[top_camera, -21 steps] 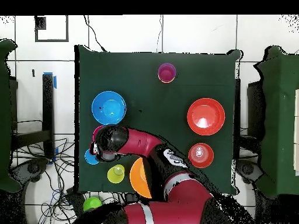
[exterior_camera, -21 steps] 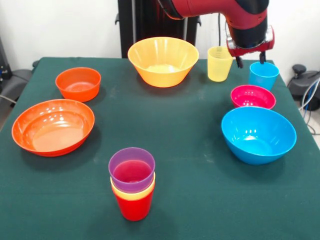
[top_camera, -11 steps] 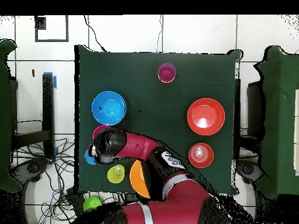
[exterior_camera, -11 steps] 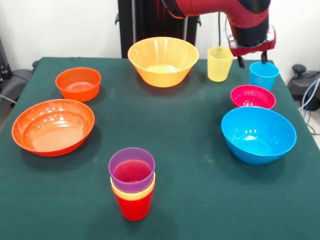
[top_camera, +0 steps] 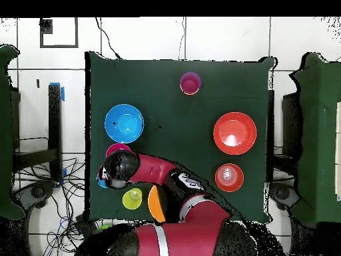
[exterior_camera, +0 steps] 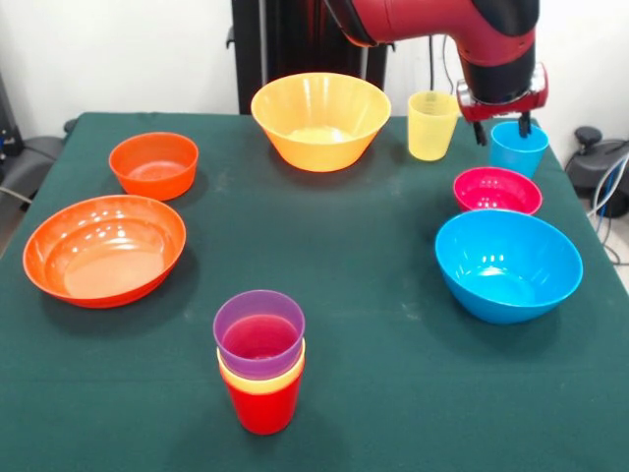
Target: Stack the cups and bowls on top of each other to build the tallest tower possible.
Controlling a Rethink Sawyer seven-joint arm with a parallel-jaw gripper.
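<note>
Table cover [exterior_camera: 373, 393]: we see dark green cloth, matt and felt-like.
Large blue bowl [exterior_camera: 508, 265]: glossy, smooth plastic with bright highlights.
Wide orange bowl [exterior_camera: 104, 250]: shiny plastic, mirror-like reflections inside.
Large yellow-orange bowl [exterior_camera: 320, 120]: smooth plastic, soft sheen.
Pale yellow cup [exterior_camera: 431, 125]: slightly translucent plastic.
Stack of 3 cups [exterior_camera: 260, 362]: smooth plastic; the purple top 1 looks semi-translucent.
Arm [exterior_camera: 462, 25]: we see a hard red and black shell with a satin gloss.
</note>
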